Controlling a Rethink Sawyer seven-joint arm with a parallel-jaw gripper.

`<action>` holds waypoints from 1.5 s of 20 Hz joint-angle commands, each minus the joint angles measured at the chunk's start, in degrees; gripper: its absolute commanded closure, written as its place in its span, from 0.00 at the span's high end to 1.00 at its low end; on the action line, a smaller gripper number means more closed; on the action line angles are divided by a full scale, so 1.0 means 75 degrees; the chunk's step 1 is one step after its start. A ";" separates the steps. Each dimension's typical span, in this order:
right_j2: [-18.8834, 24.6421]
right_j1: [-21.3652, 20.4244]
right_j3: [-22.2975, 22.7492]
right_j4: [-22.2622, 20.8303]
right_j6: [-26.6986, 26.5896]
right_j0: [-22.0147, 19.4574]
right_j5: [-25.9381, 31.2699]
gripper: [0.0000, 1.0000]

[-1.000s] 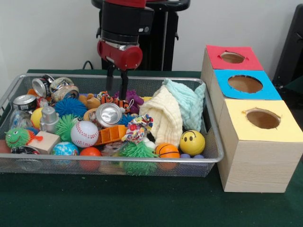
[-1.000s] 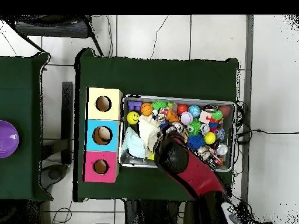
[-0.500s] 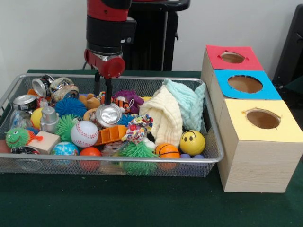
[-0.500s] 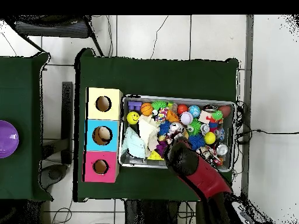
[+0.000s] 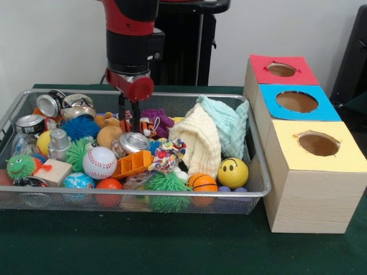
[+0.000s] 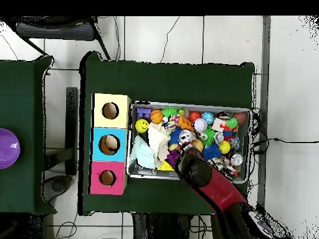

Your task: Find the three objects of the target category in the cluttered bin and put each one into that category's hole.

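Gripper (image 5: pixel 129 109) lowered into the bin (image 5: pixel 259 172); fingers are apart.
One striped tiger toy (image 5: pixel 147 124) lies partly hidden beside the fingers, near the table's robot-side edge. One tan toy (image 5: pixel 108 120) is half buried. Three boxes; red hole (image 5: pixel 281 69) is empty.

arm: one red and black arm, coming down from above in the front view and reaching up from the bottom edge in the overhead view
wrist: black cylinder with a red cap at its lower end, upright
end effector (image 5: pixel 129 112): points straight down, two thin dark fingers (image 5: pixel 136 116) hang side by side with a narrow gap between them
end effector from above: hidden under the arm
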 commanded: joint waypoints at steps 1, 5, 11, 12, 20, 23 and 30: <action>0.0711 0.0300 -0.0240 -0.0220 0.0926 -0.0117 0.0171 1.00; 0.0571 0.0095 -0.0207 -0.0162 0.0919 0.0001 0.0483 1.00; 0.0542 0.0234 -0.0262 -0.0175 0.0926 0.0034 0.0343 1.00; 0.0522 0.0265 -0.0303 -0.0186 0.0908 0.0050 0.0321 1.00; 0.0821 0.0620 -0.0312 -0.0309 0.0884 -0.0186 0.0068 1.00; 0.0900 0.0763 -0.0324 -0.0355 0.0897 -0.0264 0.0007 1.00; 0.1195 0.1503 -0.0632 -0.0546 0.0860 -0.0469 -0.0337 1.00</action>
